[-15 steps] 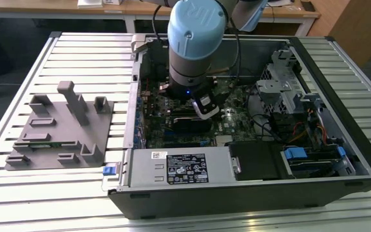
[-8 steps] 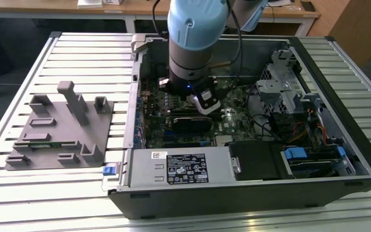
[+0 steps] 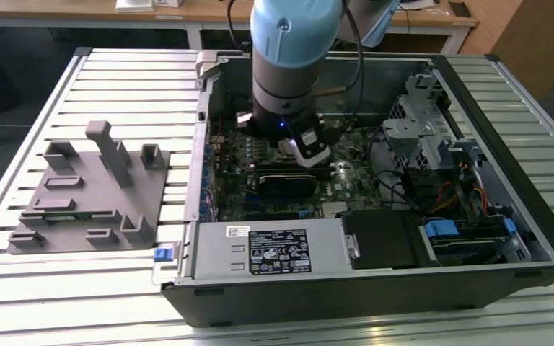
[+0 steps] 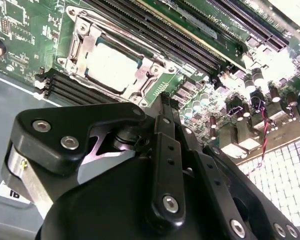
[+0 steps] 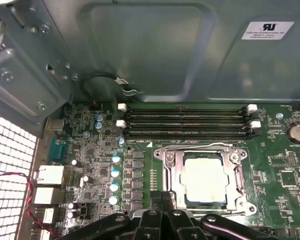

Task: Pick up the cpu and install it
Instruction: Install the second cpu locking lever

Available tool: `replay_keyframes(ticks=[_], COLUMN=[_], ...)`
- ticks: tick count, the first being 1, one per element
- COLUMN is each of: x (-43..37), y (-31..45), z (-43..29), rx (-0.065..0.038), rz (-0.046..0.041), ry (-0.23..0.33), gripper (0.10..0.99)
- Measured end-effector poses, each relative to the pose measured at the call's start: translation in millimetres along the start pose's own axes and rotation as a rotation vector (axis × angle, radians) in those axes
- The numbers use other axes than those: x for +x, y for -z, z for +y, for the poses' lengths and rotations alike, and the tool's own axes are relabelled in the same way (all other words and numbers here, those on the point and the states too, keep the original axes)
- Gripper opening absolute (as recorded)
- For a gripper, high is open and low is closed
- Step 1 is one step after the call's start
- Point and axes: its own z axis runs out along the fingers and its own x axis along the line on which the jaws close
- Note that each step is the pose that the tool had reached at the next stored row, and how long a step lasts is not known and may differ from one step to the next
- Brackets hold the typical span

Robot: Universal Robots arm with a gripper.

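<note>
the arm stands over the open computer case (image 3: 374, 288), which lies on its side on the slatted tabletop (image 3: 123, 79), toward the far right corner of it. the gripper (image 5: 162, 199) hangs just above the motherboard (image 5: 95, 165), its two black fingers (image 4: 165, 150) pressed together with nothing between them, as both wrist views show.

the cpu (image 5: 205, 179) is already sitting in the socket frame (image 5: 170, 170), flat and square to it, below the row of memory slots (image 5: 185, 122). its pale metal top faces up and the frame surrounds it on all sides. the gripper tip is just beside the frame's near edge, not touching the chip as far as i can see.

i'd judge the chip to be light, stiff and thin, with a smooth top that gives little purchase. the underside contacts are delicate, so any hold belongs on the bare side edges, kept level, never pressing down in the middle.

the grey plastic fixture (image 3: 89, 194) rests on the tabletop toward the near left corner, close beside the case.
</note>
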Motion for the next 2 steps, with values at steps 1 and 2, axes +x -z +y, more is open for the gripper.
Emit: replay_keyframes(ticks=[1,2], x=[0.0,0.0], y=[0.7,1.5], z=[0.3,0.6], rx=[0.000,0.000], rz=[0.0001,0.0001], ry=[0.000,0.000], gripper=[0.122,0.122])
